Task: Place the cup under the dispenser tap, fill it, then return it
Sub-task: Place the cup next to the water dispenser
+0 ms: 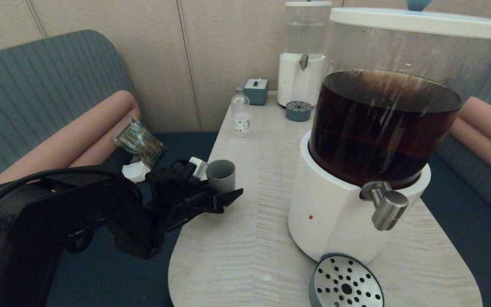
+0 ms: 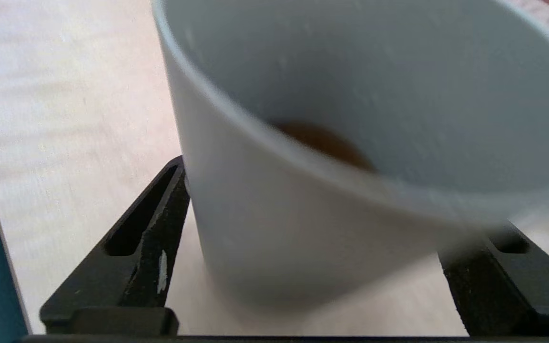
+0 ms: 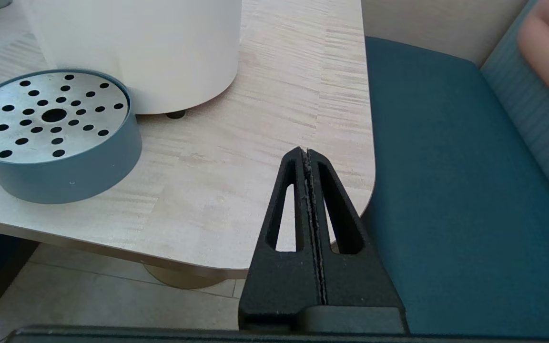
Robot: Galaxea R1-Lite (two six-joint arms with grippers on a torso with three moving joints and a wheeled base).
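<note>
Cup: the grey cup (image 1: pixel 220 175) stands on the tabletop (image 1: pixel 254 238) near its 9 o'clock edge, well apart from the tap. The left wrist view shows a little brown liquid (image 2: pixel 324 143) at its bottom, so I judge it is already filled a bit and is at its return place.
Left gripper: the left gripper (image 2: pixel 312 267) is at the cup, with its jaws apart, one on each side of the cup wall. I cannot tell if they touch it; it looks like the moment of letting go or taking hold.
Right gripper: the right gripper (image 3: pixel 309 157) is parked low beyond the 4 o'clock corner of the tabletop, jaws pressed together, holding nothing.
Tap: the steel tap (image 1: pixel 388 209) of the big dispenser (image 1: pixel 335 213) points toward 5 o'clock, above the round drip tray (image 1: pixel 345 283), which is there to catch drops. No cup is under it.
Tabletop: pale wood grain, rounded corners. At 12 o'clock stand a smaller dispenser (image 1: pixel 301 81) and a small bottle (image 1: pixel 241 111).
Room: blue bench seats (image 3: pixel 470 190) with pink cushions on both sides, beige wall panels behind.
</note>
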